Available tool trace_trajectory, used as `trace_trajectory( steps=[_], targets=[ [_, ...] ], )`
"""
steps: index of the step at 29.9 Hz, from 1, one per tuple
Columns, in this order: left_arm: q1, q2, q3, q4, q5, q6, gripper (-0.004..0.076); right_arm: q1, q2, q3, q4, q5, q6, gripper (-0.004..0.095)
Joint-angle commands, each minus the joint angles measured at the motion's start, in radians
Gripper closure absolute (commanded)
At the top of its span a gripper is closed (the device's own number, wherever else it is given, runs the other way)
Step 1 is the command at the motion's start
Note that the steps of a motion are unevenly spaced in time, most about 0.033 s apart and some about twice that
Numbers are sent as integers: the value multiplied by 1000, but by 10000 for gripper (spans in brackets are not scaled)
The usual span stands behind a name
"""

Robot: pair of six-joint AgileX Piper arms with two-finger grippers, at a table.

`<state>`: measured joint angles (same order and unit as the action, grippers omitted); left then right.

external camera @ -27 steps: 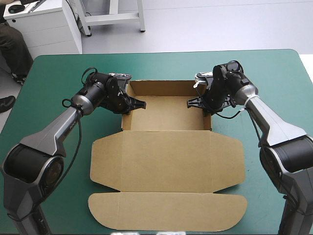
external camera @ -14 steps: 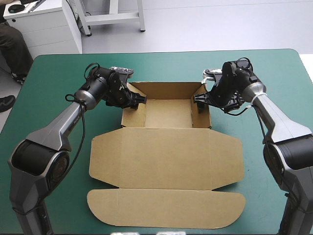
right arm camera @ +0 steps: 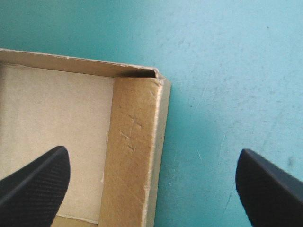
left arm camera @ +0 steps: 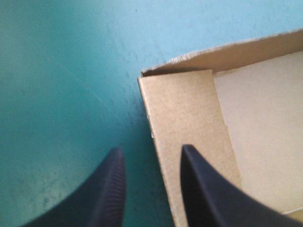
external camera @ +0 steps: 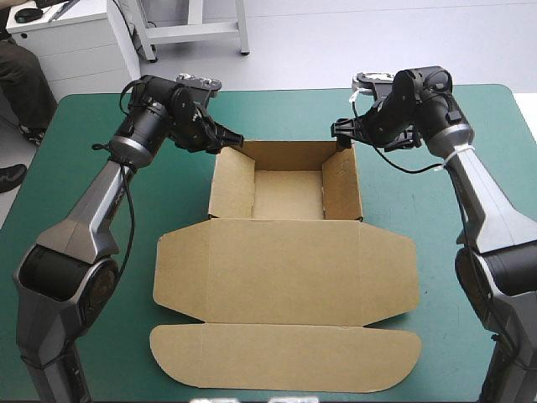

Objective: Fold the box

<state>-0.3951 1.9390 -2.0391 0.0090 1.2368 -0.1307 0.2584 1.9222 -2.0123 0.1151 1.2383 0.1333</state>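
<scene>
Toward worktop (external camera: 277,113) far edge | box (external camera: 285,269) walls now tucked upright | left pincer (external camera: 238,140) narrowly parted, right pincer (external camera: 339,129) wide, both withdrawn empty

A table (external camera: 277,105) with a teal-green cover and rounded far corners fills most of the high view. Beyond its far edge, a pale grey floor (external camera: 377,42) runs across the top of the frame under even light with soft shadows. A white cabinet (external camera: 75,50) stands at upper left, with dark things on its top that are too small to tell. Just right of it stand the legs of a white frame (external camera: 197,29). In both wrist views the cover (right arm camera: 236,71) shows faint scratches.
</scene>
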Motion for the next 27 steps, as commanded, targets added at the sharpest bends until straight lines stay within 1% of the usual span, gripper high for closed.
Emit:
trace_trajectory(
  steps=[1, 3, 6, 9, 12, 18, 24, 27],
  targets=[
    [0, -88, -62, 40, 48, 18, 733, -6, -94, -25, -5, 16, 1, 41],
    [0, -122, -51, 49, 48, 15, 724, -6, -123, -10, -5, 16, -23, 40],
    [0, -188, -44, 52, 48, 15, 724, -6, -176, 22, -41, 16, -36, 41],
    [0, -280, -15, 47, 48, 20, 724, -6, -241, 77, -41, 16, -51, 41],
    [0, -378, 55, 36, 48, 39, 724, -6, -292, 143, -43, 16, -54, 41],
    [0, -600, 316, 26, 45, 41, 724, 7, -308, 198, -28, 16, -36, 41],
    [0, -845, 620, 2, -8, 60, 724, 52, -253, 198, 1, -5, -28, 41],
    [0, -970, 764, -3, -51, 21, 724, 57, -207, 198, 2, -12, -17, 41]
  ],
)
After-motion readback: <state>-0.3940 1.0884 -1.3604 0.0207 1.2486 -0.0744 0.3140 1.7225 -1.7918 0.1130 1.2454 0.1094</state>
